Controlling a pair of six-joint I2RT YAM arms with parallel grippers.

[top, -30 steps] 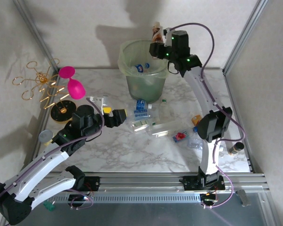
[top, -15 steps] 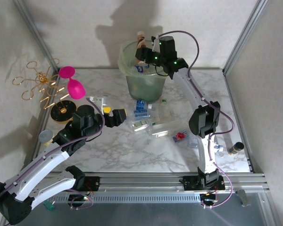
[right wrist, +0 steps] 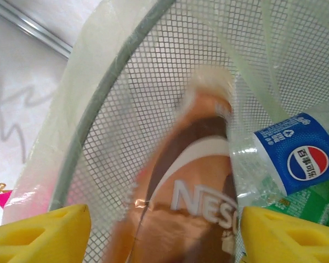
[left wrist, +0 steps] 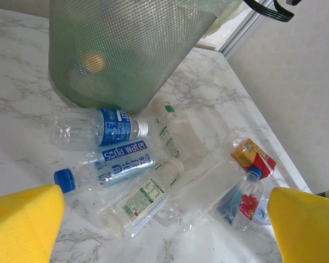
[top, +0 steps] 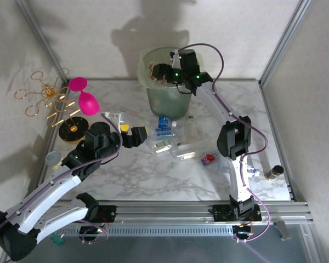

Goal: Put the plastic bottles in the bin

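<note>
White-black arms (top: 46, 193), purple cables (top: 208, 47), yellow pads (left wrist: 22, 222)

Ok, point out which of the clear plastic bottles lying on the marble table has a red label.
The small clear bottle with the blue cap, rightmost in the left wrist view, beside the orange-and-red carton. The other bottles carry blue or white labels.

- Soda bottle (left wrist: 112, 164), lying on the table: blue label with "Soda water" in white.
- Brown bottle (right wrist: 192, 219): white letters "NES"; the rest of the word is cut off.
- Pepsi bottle (right wrist: 296, 159): blue label with the round red, white and blue Pepsi logo, small white characters too blurred to read, and a recycling sign.
- Small print on the other labels is unreadable.
</note>
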